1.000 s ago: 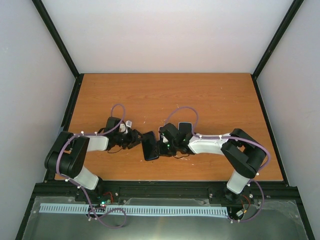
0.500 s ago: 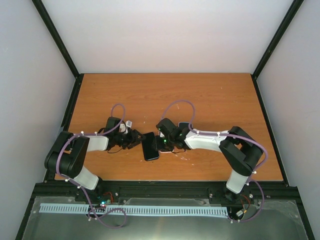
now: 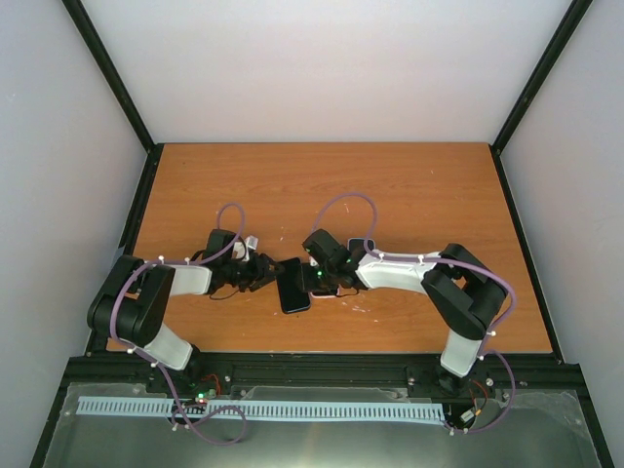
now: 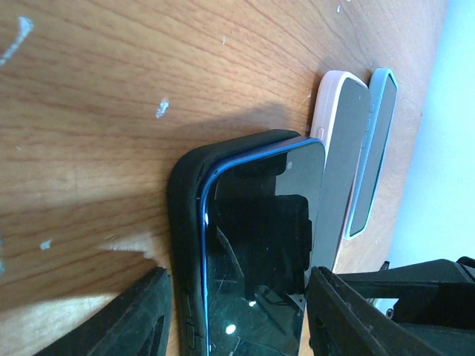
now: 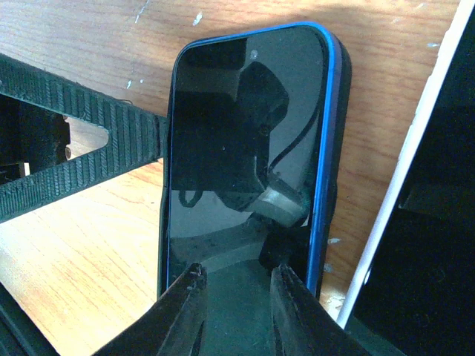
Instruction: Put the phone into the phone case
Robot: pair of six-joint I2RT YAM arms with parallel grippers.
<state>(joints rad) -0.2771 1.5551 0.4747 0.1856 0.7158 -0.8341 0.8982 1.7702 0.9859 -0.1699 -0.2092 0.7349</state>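
Note:
A blue-edged phone [image 3: 292, 287] lies screen up in a black phone case [image 4: 182, 222] on the table, between the two arms. In the left wrist view the phone's [image 4: 260, 245] left edge stands slightly proud of the case rim. My left gripper [image 3: 270, 273] is open, its fingers spread to either side of the phone's near end [image 4: 237, 297]. One left finger [image 5: 89, 126] touches the case's side edge. My right gripper [image 3: 314, 281] has its fingertips a little apart and resting on the phone's screen [image 5: 234, 274].
A phone in a pink case [image 4: 338, 148] and one in a light blue case [image 4: 375, 148] lie side by side just beyond the black case, under my right arm. The wooden table [image 3: 390, 185] is walled on three sides.
My right gripper has moved forward onto the phone's screen. My left gripper has stayed still against the case. The phone and case have hardly shifted.

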